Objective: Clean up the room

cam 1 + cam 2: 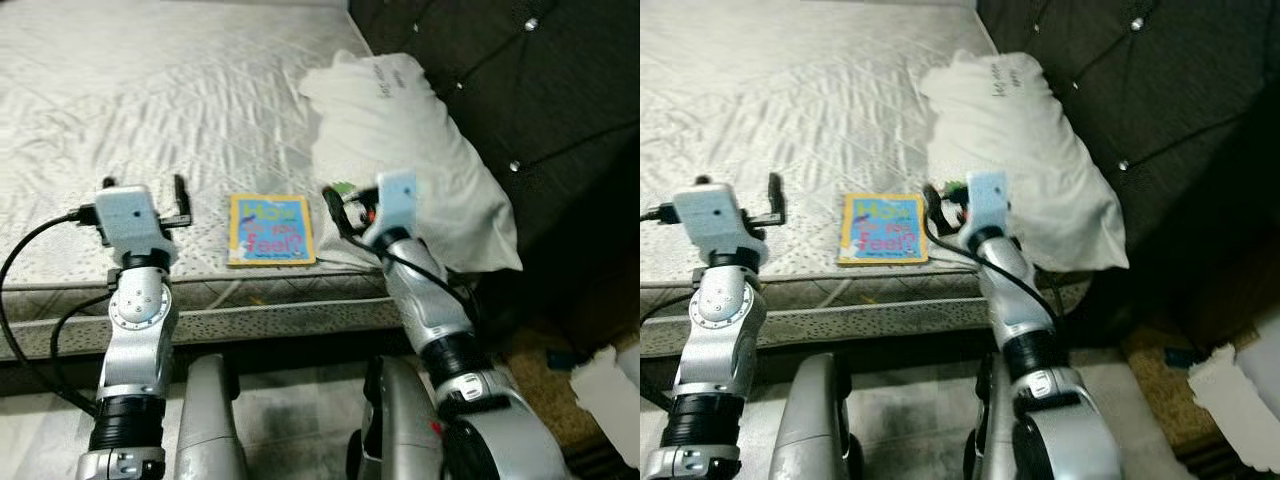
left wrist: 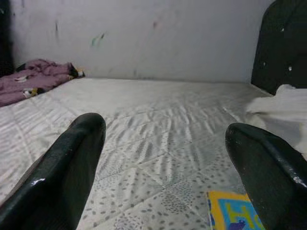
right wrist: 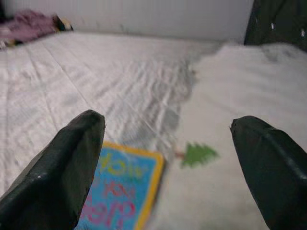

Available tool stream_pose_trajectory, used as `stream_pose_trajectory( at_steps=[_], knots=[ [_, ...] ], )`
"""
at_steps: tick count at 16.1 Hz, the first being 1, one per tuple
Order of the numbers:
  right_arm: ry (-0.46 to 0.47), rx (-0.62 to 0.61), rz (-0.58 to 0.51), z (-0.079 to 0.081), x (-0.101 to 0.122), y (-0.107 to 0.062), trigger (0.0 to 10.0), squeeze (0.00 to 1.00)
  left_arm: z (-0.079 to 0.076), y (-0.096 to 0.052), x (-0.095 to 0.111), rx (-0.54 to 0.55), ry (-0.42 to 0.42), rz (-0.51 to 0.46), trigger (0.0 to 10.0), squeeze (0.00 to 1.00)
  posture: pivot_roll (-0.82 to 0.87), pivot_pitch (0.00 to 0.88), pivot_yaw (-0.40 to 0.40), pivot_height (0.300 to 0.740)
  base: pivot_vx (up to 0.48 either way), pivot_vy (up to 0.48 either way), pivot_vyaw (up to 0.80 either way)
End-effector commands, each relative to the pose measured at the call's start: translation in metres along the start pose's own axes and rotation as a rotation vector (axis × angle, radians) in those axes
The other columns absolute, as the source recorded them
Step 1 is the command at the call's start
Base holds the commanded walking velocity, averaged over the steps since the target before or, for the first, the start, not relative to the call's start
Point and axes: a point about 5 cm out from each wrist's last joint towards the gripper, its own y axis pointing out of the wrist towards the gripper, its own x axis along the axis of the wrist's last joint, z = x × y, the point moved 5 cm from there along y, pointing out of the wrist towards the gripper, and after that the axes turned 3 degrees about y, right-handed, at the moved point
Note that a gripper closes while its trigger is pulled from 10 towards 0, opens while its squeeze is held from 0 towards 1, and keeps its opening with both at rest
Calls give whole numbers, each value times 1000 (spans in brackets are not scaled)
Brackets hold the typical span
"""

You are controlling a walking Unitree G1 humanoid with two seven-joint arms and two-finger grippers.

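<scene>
While you look down from the head camera, you see both arms raised over the near edge of a bare mattress. A small book with a yellow border and blue cover lies flat near that edge, between the two grippers. Your left gripper sits to the left of the book, well above the mattress; its wrist view shows the two black fingers spread wide apart with nothing between them, and a corner of the book shows near one fingertip. Your right gripper is just to the right of the book, at the lower edge of a white pillow. Its fingers also stand wide apart and hold nothing; between them you can make out the book's corner and the pillow, with a small green tree shape on the white fabric, though this view is blurred.

The pillow leans against a dark tufted headboard on the right side and rests on the mattress corner. In the left wrist view a purple bundle of cloth lies at the far side of the mattress by a pale wall. On the floor at the right, a white crumpled sheet lies beside the bed.
</scene>
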Motion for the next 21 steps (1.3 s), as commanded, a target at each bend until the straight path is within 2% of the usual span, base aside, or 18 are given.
stream_pose_trajectory(
  at_steps=[1,3,6,9,12,17,19,21],
  knots=[
    [19,-21,-39,-3,9,4,10000,0,-3,-2,1,-4,-5,11,10000,0,165,0,-50,536,0,0,0],
    [24,-14,-72,3,18,11,10000,0,-5,1,8,-4,17,2,10000,0,166,0,-56,560,0,0,0],
    [2,8,-93,7,23,14,10000,0,-3,-1,6,3,-16,12,10000,0,161,0,-67,589,0,0,0],
    [7,-5,-89,4,18,13,10000,0,0,-7,-2,2,-55,35,10000,0,163,0,-66,628,0,0,0],
    [-5,-47,-57,-9,5,7,10000,0,-2,-7,0,-2,-117,38,10000,0,165,0,-72,672,0,0,0],
    [-25,-64,-60,-17,5,6,10000,0,-9,1,10,-11,-93,22,10000,0,158,0,-83,721,0,0,0],
    [-13,-89,-82,-20,11,7,10000,0,-14,0,-1,-24,-67,55,10000,0,139,0,-62,740,0,0,0],
    [3,-112,-107,-22,17,8,10000,0,-20,3,-8,-52,-38,96,10000,0,125,0,-40,740,0,0,0]
  ],
)
